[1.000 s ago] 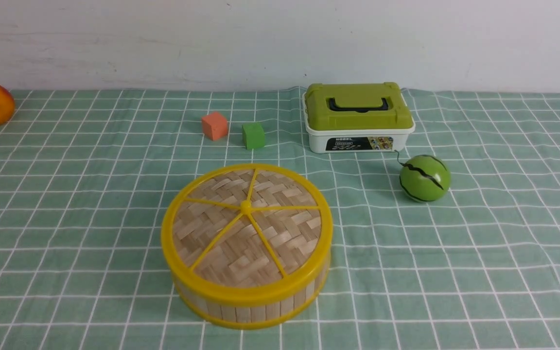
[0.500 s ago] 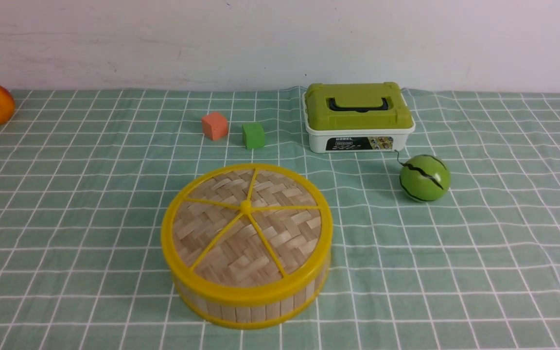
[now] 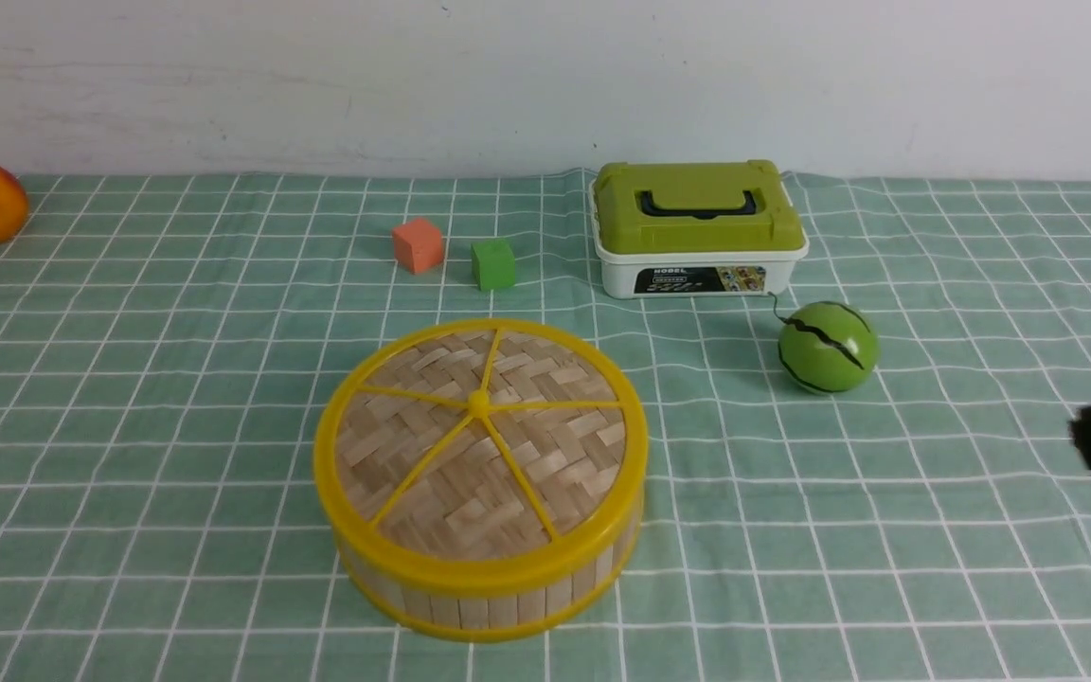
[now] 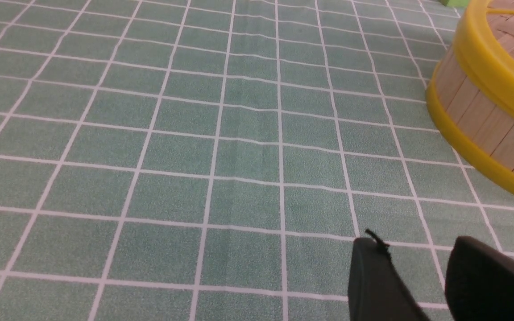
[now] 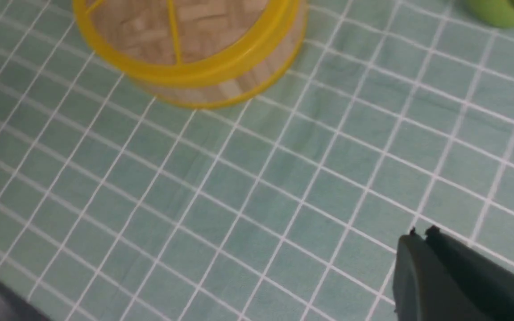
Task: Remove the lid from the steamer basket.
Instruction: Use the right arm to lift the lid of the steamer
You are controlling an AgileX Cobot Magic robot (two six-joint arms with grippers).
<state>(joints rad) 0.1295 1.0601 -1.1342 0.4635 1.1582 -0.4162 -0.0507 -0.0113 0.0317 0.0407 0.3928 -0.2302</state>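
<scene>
Lid on basket, untouched: nil done. R hand pressed together, L hand slightly spread; both empty.

Only 1 readable item: black label on the front wall of the white box, near the counter's far edge, right of ctr. Top line looks like "MODEL", blurry, not sure. Smaller line under it and the colour pics at its right end: too small to read.
</scene>
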